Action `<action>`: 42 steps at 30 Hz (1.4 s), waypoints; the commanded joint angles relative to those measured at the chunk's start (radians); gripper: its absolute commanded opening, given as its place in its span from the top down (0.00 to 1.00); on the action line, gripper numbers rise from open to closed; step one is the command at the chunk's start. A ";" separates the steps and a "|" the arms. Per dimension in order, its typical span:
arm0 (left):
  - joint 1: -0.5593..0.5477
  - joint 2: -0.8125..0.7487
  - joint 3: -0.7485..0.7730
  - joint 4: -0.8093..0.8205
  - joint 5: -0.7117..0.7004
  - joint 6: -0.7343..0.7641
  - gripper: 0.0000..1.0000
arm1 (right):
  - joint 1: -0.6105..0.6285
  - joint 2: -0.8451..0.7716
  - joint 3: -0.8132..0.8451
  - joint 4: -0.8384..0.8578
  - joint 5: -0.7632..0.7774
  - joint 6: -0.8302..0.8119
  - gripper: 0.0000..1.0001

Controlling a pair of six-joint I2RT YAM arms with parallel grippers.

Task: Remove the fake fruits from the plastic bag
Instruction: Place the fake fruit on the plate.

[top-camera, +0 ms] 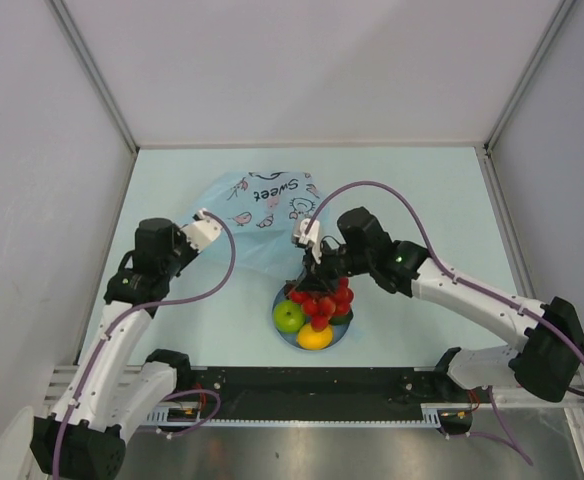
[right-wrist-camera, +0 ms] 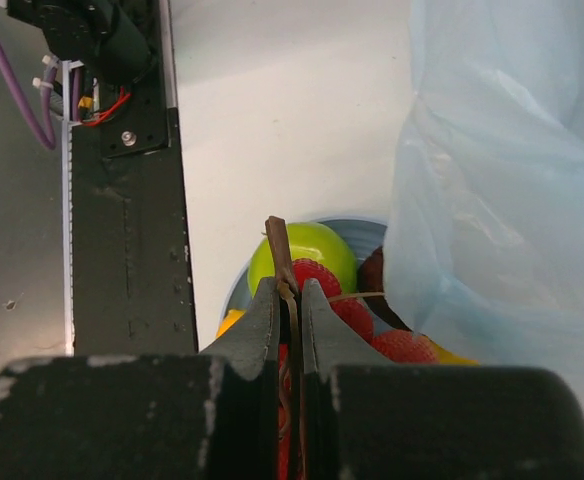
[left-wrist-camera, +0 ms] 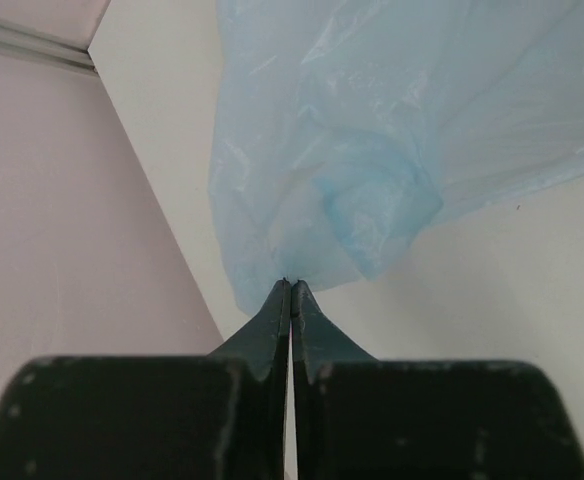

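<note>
While the left hand (left-wrist-camera: pixel 291 286) pinches the plastic bag (left-wrist-camera: pixel 372 150) at its fingertips, the right hand (right-wrist-camera: pixel 289 290) is clamped on the bunch of red grapes' (right-wrist-camera: pixel 320 278) stem, green apple (right-wrist-camera: pixel 322 242) just beyond.

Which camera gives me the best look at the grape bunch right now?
Top external: the whole bunch of red grapes shows, below the right hand. Right wrist shows only its stem pinched and a few grapes; left wrist shows only the plastic bag.

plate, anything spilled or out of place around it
Nothing stands out. Apple and lemon sit on the plate, the right gripper holds the grapes by the stem over it, the left gripper pinches the bag.
</note>
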 commanded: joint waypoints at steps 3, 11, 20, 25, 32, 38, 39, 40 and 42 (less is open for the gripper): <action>-0.005 -0.028 0.050 0.002 0.037 -0.069 1.00 | 0.071 -0.005 -0.032 0.099 0.020 0.018 1.00; -0.005 -0.026 0.079 -0.008 0.049 -0.096 1.00 | 0.091 0.030 -0.093 0.166 0.122 0.053 1.00; -0.005 -0.026 0.076 -0.012 0.059 -0.107 1.00 | 0.097 0.042 -0.096 0.209 0.100 0.073 0.76; -0.005 -0.015 0.076 0.000 0.063 -0.113 1.00 | 0.117 0.050 -0.096 0.234 0.079 0.102 0.88; -0.005 -0.009 0.077 0.003 0.066 -0.115 1.00 | 0.148 0.067 -0.096 0.223 0.091 0.085 0.69; -0.003 -0.011 0.076 0.005 0.069 -0.118 1.00 | 0.142 0.058 -0.093 0.254 0.067 0.114 0.32; -0.005 -0.011 0.076 0.006 0.071 -0.118 1.00 | 0.139 0.055 -0.089 0.254 0.047 0.113 0.30; -0.005 -0.011 0.076 0.006 0.074 -0.121 1.00 | 0.139 0.050 -0.083 0.252 0.033 0.113 0.26; -0.005 -0.009 0.076 0.000 0.079 -0.121 1.00 | 0.135 0.042 -0.054 0.244 0.025 0.121 0.23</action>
